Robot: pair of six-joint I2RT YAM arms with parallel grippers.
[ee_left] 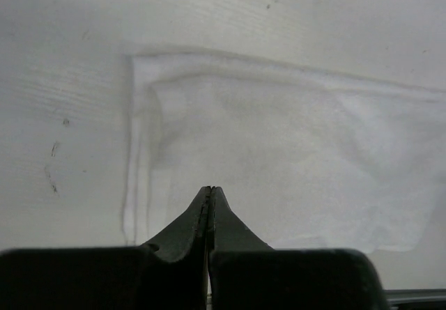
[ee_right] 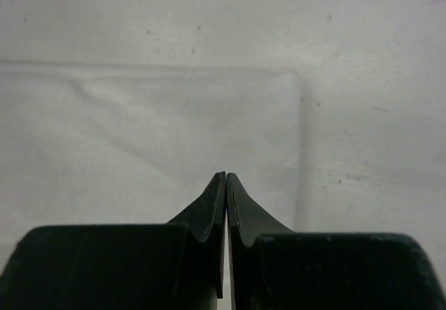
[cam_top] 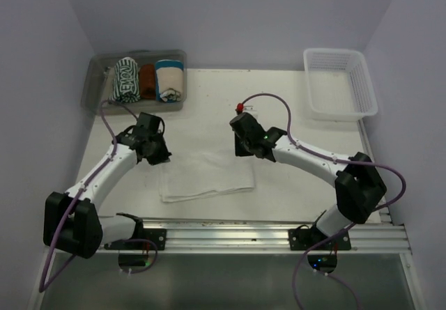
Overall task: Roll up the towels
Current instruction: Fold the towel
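The plain white towel [cam_top: 207,174] lies flat and unrolled on the table between the two arms. A green-and-white striped towel [cam_top: 126,80] sits rolled in the clear tray [cam_top: 94,90] at the back left. My left gripper [cam_top: 157,154] is over the white towel's far left corner, shut with nothing between its fingers. In the left wrist view its tips [ee_left: 210,189] point at the white towel [ee_left: 279,150]. My right gripper [cam_top: 244,147] is over the far right corner, also shut and empty. The right wrist view shows its tips [ee_right: 226,175] above the white towel [ee_right: 139,129].
In the clear tray, a rust-brown rolled towel [cam_top: 147,81] and a cream rolled towel with a teal band [cam_top: 169,80] lie beside the striped one. A white plastic basket [cam_top: 339,83] stands at the back right. A metal rail [cam_top: 265,235] runs along the near edge.
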